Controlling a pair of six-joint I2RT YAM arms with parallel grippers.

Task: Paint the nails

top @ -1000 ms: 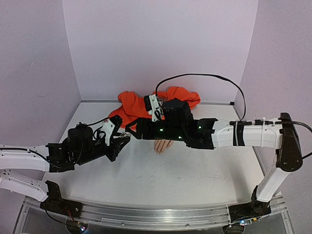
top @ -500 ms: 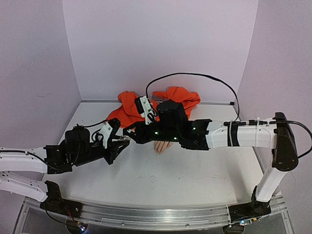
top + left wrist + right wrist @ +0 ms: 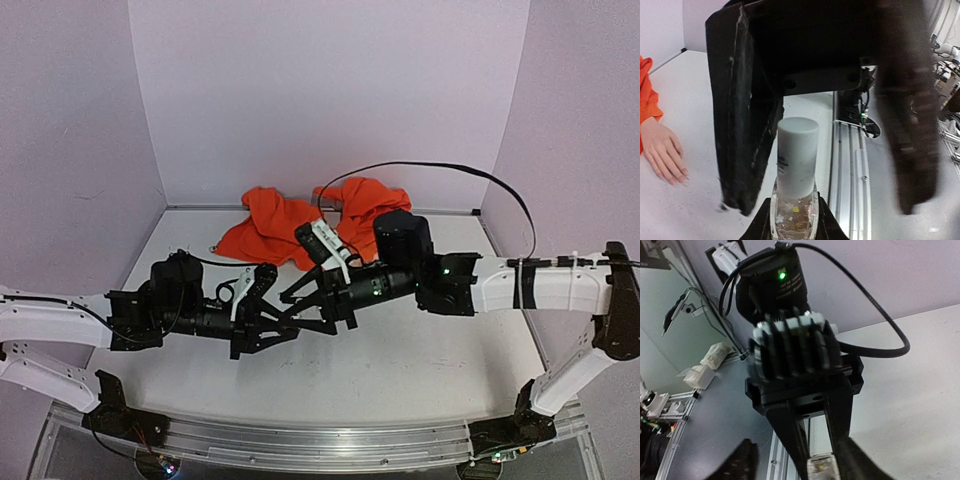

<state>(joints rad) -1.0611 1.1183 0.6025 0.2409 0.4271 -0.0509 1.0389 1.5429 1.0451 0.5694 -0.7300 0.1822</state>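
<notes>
My left gripper (image 3: 794, 224) is shut on the clear, glitter-filled body of a small bottle (image 3: 794, 212) with a white cap (image 3: 797, 152). My right gripper (image 3: 292, 318) faces it and is open. Its dark fingers (image 3: 742, 125) stand on either side of the cap, well apart from it. The right wrist view looks along the left gripper's fingers to the bottle (image 3: 822, 469) at the bottom edge. The mannequin hand (image 3: 660, 147) lies flat at the left, with pale nails (image 3: 679, 175) and an orange sleeve (image 3: 647, 95). In the top view the right arm hides the hand.
Crumpled orange fabric (image 3: 300, 222) lies at the back of the white table (image 3: 420, 370), against the lilac wall. A black cable (image 3: 470, 175) loops above the right arm. An aluminium rail (image 3: 300, 445) runs along the near edge.
The right arm moved over the hand and swung its gripper down and toward the near right, onto the bottle's cap. The left gripper carried the bottle rightward to meet it.
</notes>
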